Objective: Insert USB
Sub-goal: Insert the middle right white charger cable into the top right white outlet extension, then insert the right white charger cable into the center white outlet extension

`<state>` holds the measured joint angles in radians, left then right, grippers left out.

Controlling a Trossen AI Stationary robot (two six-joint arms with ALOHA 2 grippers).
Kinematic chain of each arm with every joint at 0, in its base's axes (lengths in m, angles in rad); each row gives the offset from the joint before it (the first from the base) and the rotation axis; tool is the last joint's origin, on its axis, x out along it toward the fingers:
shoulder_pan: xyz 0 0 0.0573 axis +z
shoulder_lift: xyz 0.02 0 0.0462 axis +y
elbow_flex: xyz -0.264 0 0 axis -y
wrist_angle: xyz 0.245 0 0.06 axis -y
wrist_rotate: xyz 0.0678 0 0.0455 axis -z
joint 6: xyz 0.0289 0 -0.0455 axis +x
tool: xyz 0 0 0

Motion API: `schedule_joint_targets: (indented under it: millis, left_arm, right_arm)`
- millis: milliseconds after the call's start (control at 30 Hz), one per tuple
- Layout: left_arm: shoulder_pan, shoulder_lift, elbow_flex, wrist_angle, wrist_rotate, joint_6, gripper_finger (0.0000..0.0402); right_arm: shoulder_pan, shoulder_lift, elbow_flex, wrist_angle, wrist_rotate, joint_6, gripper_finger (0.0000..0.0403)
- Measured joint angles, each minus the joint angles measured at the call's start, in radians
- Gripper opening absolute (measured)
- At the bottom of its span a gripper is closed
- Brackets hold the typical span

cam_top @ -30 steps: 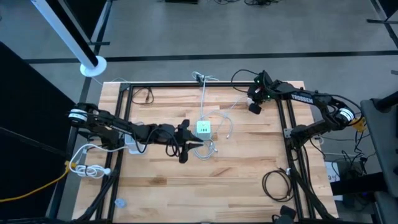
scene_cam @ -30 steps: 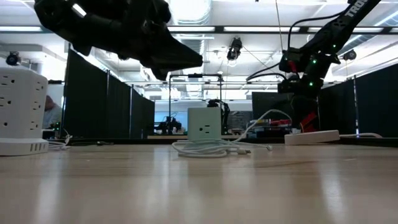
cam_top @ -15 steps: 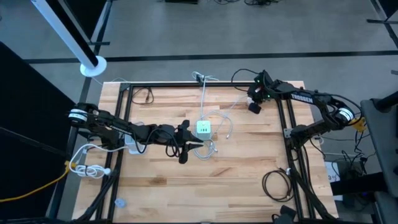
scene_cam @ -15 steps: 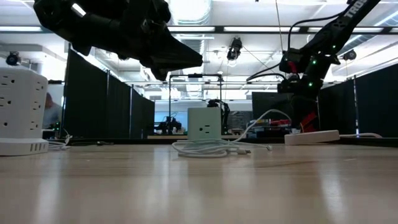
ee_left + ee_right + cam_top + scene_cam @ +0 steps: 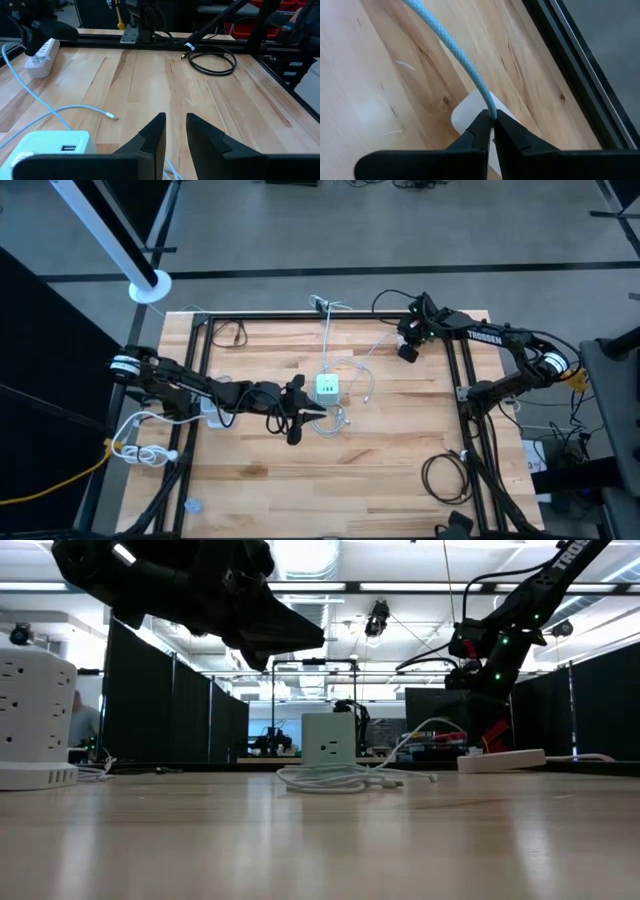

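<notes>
The right gripper (image 5: 492, 126) sits at about one o'clock on the table (image 5: 380, 470), pinching the pale blue cable (image 5: 452, 47) between its fingertips. The left gripper (image 5: 175, 131) hangs near the middle, just at nine o'clock from the pale green charger block (image 5: 328, 387), its fingers a little apart and holding nothing. The cable's loose plug (image 5: 114, 117) lies on the wood near the block.

Bright, even light from above, with soft shadows.
Ceiling lamps (image 5: 300, 554) glare white in the low view; the near counter (image 5: 320, 840) is blurred there, and the dark left hand (image 5: 290, 635) is a silhouette.
</notes>
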<state>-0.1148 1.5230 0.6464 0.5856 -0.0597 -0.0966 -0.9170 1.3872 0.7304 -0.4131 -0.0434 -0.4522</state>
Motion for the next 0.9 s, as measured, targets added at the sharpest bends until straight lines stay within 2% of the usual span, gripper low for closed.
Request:
schedule_joint_targets:
  millis: [167,367,500,733,900]
  left_arm:
    - [-0.002,0.0,0.0,0.0,0.0,-0.003,0.0064]
    - [-0.003,0.0,0.0,0.0,0.0,-0.01,0.0064]
    - [-0.003,0.0,0.0,-0.001,0.0,-0.01,0.0064]
    - [-0.003,0.0,0.0,-0.002,0.0,-0.01,0.0064]
    - [-0.003,0.0,0.0,-0.013,-0.029,-0.014,0.0064]
  right_arm:
    - [0.0,-0.023,-0.003,-0.014,-0.008,0.009,0.0066]
    - [0.0,-0.045,-0.003,-0.008,-0.007,0.009,0.0145]
    - [0.0,-0.06,-0.003,-0.002,-0.007,0.01,0.0182]
    - [0.007,-0.117,-0.002,-0.003,-0.006,0.033,0.0212]
    - [0.059,-0.166,-0.002,-0.013,-0.008,0.013,0.0221]
